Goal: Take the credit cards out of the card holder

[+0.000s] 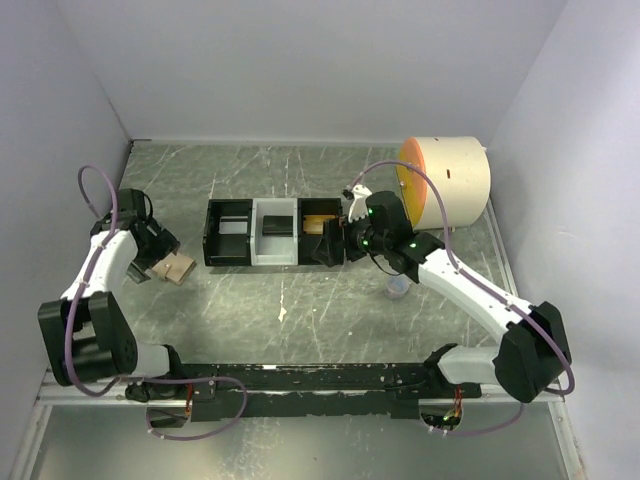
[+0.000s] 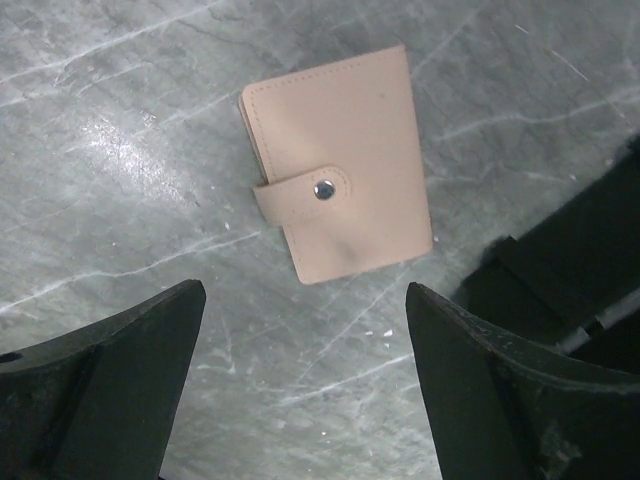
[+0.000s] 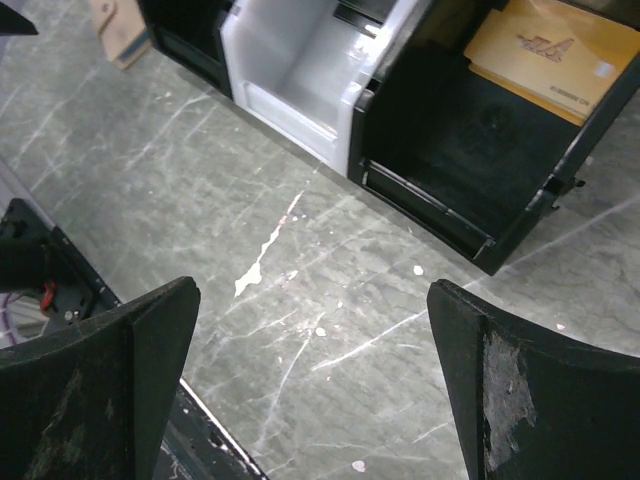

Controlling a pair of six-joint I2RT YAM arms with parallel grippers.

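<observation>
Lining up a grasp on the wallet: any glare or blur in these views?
Left wrist: card holder sharp, snap stud crisp, mild sheen on the table beside it. Right wrist: gold card clear, no glare. Top external: even light, card holder small.

The tan leather-look bifold card holder [image 2: 340, 165] is matt and smooth, with a stitched border and a shiny round metal snap [image 2: 324, 189]. The grey marble-patterned table [image 2: 120, 150] is smooth, with a soft sheen and white veins. The three-compartment black-and-white plastic tray [image 3: 270, 50] looks smooth and semi-glossy, and the gold rectangular card [image 3: 555, 55] inside it is matt. The right gripper [image 3: 312, 300] has matt black plastic fingers [image 3: 530, 390], scuffed pale.
</observation>
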